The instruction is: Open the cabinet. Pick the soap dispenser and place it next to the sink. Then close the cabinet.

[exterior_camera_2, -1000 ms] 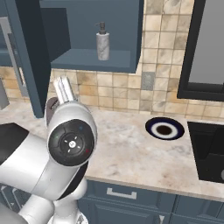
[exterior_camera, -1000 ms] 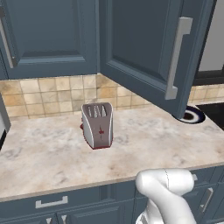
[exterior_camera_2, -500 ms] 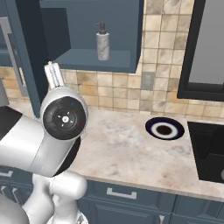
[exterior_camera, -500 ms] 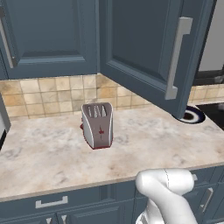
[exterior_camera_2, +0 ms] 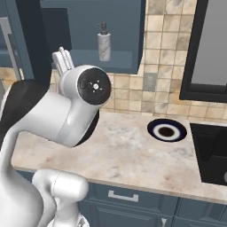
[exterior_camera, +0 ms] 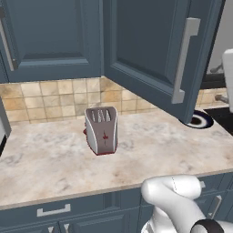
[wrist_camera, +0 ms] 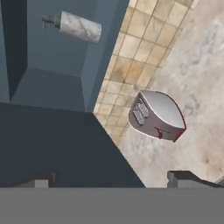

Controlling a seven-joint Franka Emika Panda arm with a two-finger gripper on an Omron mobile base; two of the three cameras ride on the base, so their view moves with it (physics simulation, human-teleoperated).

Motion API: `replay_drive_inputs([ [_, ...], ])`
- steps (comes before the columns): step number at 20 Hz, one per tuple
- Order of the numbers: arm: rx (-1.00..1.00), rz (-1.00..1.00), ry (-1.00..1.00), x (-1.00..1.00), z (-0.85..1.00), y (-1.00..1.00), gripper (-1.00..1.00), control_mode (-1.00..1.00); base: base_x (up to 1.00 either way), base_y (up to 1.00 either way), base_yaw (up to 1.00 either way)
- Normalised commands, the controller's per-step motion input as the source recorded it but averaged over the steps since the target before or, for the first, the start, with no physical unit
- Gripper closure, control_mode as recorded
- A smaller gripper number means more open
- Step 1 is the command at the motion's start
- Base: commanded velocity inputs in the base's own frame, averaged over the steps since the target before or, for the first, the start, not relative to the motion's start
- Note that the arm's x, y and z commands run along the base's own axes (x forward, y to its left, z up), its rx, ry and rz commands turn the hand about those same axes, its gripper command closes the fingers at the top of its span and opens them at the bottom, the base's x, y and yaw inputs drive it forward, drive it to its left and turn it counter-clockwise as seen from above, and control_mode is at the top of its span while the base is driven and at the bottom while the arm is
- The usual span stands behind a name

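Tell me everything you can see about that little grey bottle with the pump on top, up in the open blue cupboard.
The small grey-silver cylindrical soap dispenser has a pale, marbled-looking body and a darker pump head with a short spout. It stands upright on the shelf inside the open dark slate-blue wall cabinet, alone, above the tiled wall. Only the shelf touches it. In the hand view it appears sideways.

Looking forward and down from behind the arm's left at the toaster and counter, viewing from behind its right toward the open cabinet, hand view rolled sideways, sharing both.
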Motion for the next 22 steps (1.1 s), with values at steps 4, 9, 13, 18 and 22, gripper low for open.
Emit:
replay_drive_inputs([
  [4,0.0,0.18,0.0,0.48,0.0,0.04,-1.0,-1.0,0.0,0.0,0.0],
  [9,0.0,0.18,0.0,0.31,0.0,0.16,-1.0,-1.0,0.0,0.0,0.0],
  [13,0.01,0.18,-0.01,0.23,0.0,0.14,-1.0,-1.0,0.0,0.0,0.0],
  [18,0.08,0.18,-0.04,0.01,0.03,0.05,-1.0,-1.0,0.0,0.0,0.0],
  [22,0.12,0.17,-0.07,0.0,0.15,0.06,-1.0,-1.0,0.0,0.0,0.0],
])
